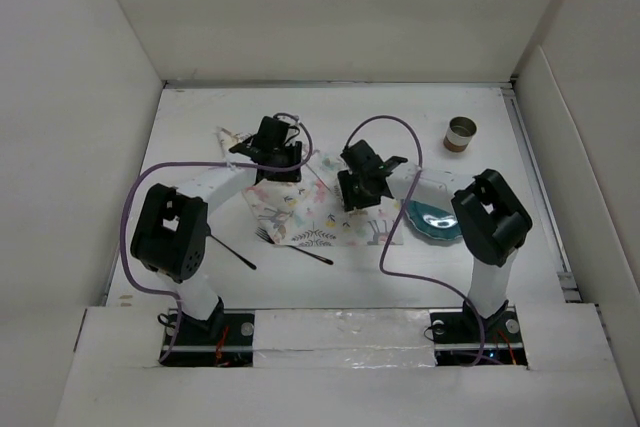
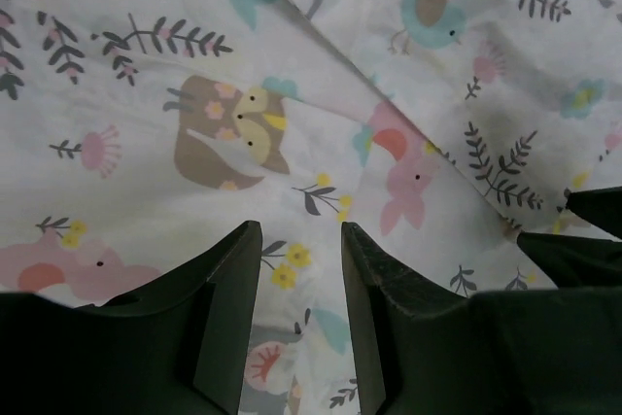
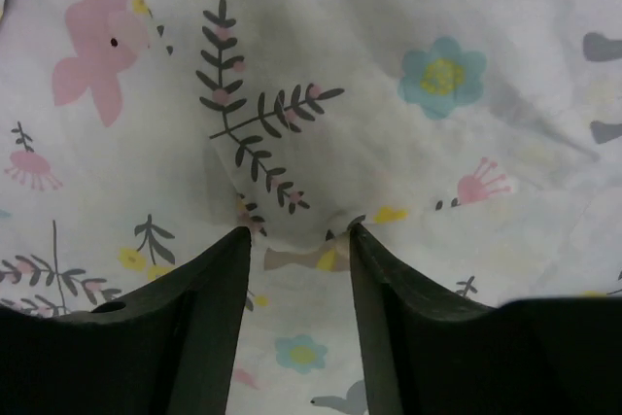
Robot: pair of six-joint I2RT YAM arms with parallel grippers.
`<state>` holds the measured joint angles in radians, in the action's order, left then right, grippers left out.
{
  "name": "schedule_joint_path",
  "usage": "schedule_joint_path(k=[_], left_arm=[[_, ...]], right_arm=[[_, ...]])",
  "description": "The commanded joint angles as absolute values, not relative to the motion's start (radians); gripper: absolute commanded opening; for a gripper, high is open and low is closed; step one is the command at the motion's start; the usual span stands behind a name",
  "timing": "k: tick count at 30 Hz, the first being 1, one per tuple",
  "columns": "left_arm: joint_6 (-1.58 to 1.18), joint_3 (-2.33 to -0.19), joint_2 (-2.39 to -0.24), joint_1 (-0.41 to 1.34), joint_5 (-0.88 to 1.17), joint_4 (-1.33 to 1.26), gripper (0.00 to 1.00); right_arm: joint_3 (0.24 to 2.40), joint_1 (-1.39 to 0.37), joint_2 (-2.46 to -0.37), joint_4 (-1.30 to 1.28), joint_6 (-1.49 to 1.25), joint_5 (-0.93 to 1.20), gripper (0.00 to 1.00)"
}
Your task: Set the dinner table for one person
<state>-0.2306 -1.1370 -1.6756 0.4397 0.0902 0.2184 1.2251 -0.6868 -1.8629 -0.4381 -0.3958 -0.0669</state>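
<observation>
The placemat (image 1: 300, 212) lies rumpled and folded at the middle of the table (image 1: 200, 127), and both arms bend down onto it, most likely because it must lie flat before anything else is set. The left gripper (image 1: 272, 159) stands over the cloth's upper middle, left of centre, and the right gripper (image 1: 362, 197) over its middle, right of centre, so the 2 sit close together. The left wrist view shows the left gripper (image 2: 296, 230) with jaws parted and printed placemat (image 2: 292, 104) flat in the gap, nothing clamped. The right gripper (image 3: 296, 235) is parted about as wide, and the placemat (image 3: 321, 114) puckers toward its tips; a small fold rises between them, but it looks unpinched. The rest waits around the cloth: a teal plate (image 1: 432, 227) at 3 o'clock, partly under the right arm, a cup (image 1: 461, 133) at 2 o'clock, a black fork (image 1: 295, 245) at 6 o'clock and another thin black utensil (image 1: 232, 252) at 8 o'clock.
</observation>
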Motion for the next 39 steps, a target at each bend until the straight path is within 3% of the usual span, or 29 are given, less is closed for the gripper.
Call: schedule_joint_path(k=[1,2,4,5,8,15,20,24,25,26,29,33,34,35,38,39], left_arm=[[-0.274,-1.150,-1.644,0.433,0.022,0.199,0.36],[-0.282,-1.150,-1.644,0.433,0.015,0.204,0.36],[-0.290,-1.134,-1.637,0.433,0.024,0.195,0.35],[-0.291,-1.128,-1.634,0.433,0.047,0.189,0.34],[-0.284,-1.106,-1.629,0.433,0.051,0.189,0.33],[-0.233,-1.078,-1.629,0.433,0.071,0.169,0.34],[-0.201,-1.112,-1.657,0.443,0.081,0.140,0.35],[-0.158,-1.176,-1.718,0.488,0.049,0.124,0.36],[-0.155,-1.196,-1.739,0.501,0.010,0.133,0.36],[-0.149,-1.212,-1.755,0.527,0.011,0.146,0.37],[-0.143,-1.281,-1.821,0.575,-0.093,0.192,0.37],[-0.132,-1.318,-1.873,0.600,-0.143,0.215,0.36],[-0.133,-1.321,-1.887,0.609,-0.149,0.218,0.36],[-0.138,-1.322,-1.894,0.609,-0.150,0.224,0.36],[-0.143,-1.309,-1.908,0.609,-0.158,0.216,0.34],[-0.146,-1.304,-1.911,0.609,-0.163,0.216,0.34]], right_arm=[[1.281,-0.687,-1.874,-0.428,-0.399,-0.143,0.48],[1.285,-0.696,-1.882,-0.429,-0.408,-0.167,0.37],[1.285,-0.696,-1.888,-0.420,-0.426,-0.189,0.28],[1.287,-0.696,-1.888,-0.417,-0.433,-0.207,0.13],[1.307,-0.696,-1.884,-0.417,-0.442,-0.225,0.00],[1.394,-0.629,-1.856,-0.397,-0.469,-0.192,0.00],[1.484,-0.441,-1.836,-0.311,-0.572,-0.033,0.00],[1.626,-0.312,-1.969,-0.325,-0.681,0.044,0.00],[1.649,-0.295,-1.989,-0.331,-0.699,0.057,0.03],[1.690,-0.279,-2.006,-0.337,-0.712,0.075,0.23],[1.730,-0.261,-2.022,-0.341,-0.706,0.097,0.59],[1.688,-0.261,-1.939,-0.356,-0.655,0.098,0.63],[1.663,-0.261,-1.912,-0.353,-0.649,0.095,0.59],[1.631,-0.261,-1.845,-0.344,-0.643,0.098,0.37],[1.459,-0.270,-1.682,-0.293,-0.632,0.136,0.00],[1.410,-0.270,-1.640,-0.275,-0.624,0.141,0.00]])
